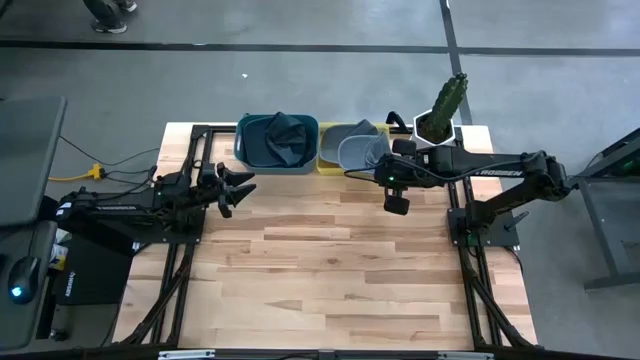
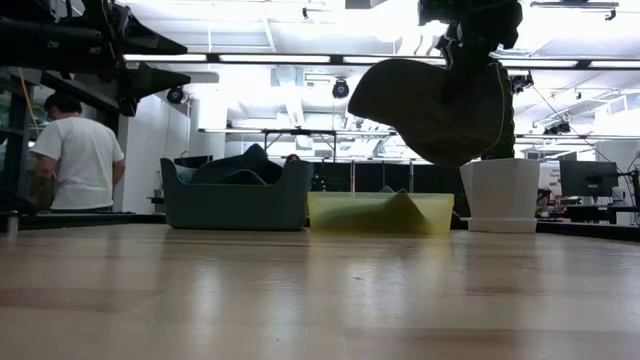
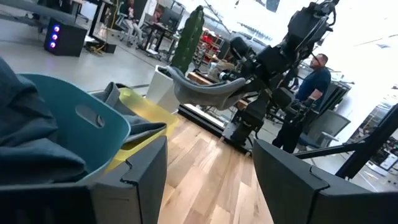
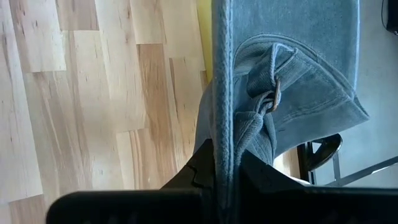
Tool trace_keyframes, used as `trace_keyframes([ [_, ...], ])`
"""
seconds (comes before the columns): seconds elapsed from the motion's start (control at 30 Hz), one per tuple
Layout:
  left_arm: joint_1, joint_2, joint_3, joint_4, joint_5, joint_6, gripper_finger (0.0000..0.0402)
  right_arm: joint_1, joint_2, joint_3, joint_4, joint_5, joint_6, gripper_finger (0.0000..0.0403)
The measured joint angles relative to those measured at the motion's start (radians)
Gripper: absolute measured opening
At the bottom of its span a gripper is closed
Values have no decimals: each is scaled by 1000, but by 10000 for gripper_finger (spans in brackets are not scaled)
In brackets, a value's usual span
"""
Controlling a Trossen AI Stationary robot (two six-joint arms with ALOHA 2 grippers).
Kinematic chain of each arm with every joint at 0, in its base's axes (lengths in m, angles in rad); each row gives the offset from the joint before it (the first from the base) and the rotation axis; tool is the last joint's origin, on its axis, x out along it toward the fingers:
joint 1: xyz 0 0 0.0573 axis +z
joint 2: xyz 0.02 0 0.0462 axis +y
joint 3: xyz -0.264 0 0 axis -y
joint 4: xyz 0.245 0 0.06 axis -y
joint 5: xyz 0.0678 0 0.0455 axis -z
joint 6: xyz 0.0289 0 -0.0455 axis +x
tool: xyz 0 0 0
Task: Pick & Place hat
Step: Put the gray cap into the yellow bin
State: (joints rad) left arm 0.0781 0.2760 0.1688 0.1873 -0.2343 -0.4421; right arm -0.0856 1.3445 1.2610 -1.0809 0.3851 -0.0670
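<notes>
Above yellow bin (image 1: 336, 146): gray hat (image 1: 362, 152); teal bin (image 1: 277, 145) holds dark cloth (image 1: 282, 135), probably hats.

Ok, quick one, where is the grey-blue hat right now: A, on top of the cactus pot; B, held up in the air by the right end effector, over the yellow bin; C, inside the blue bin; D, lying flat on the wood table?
B: the right end effector is shut on the hat, which hangs clear above the yellow bin in the low view.
</notes>
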Motion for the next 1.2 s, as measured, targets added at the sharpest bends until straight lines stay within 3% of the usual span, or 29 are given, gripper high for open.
trace_keyframes([
  [0.3, 0, 0, -7, 31, 16, 53, 213, 0, 0, 0, 5, -4, 14, 15],
  [0.57, 0, -36, -151, 271, 37, 66, 213, 0, 0, 0, 5, -16, 36, 15],
  [0.9, 0, -51, -154, 190, 33, 79, 213, -13, 0, 0, 51, -54, 40, 15],
  [1.2, 0, -52, -156, 234, 33, 129, 213, -122, 0, 0, 129, -117, -9, 15],
])
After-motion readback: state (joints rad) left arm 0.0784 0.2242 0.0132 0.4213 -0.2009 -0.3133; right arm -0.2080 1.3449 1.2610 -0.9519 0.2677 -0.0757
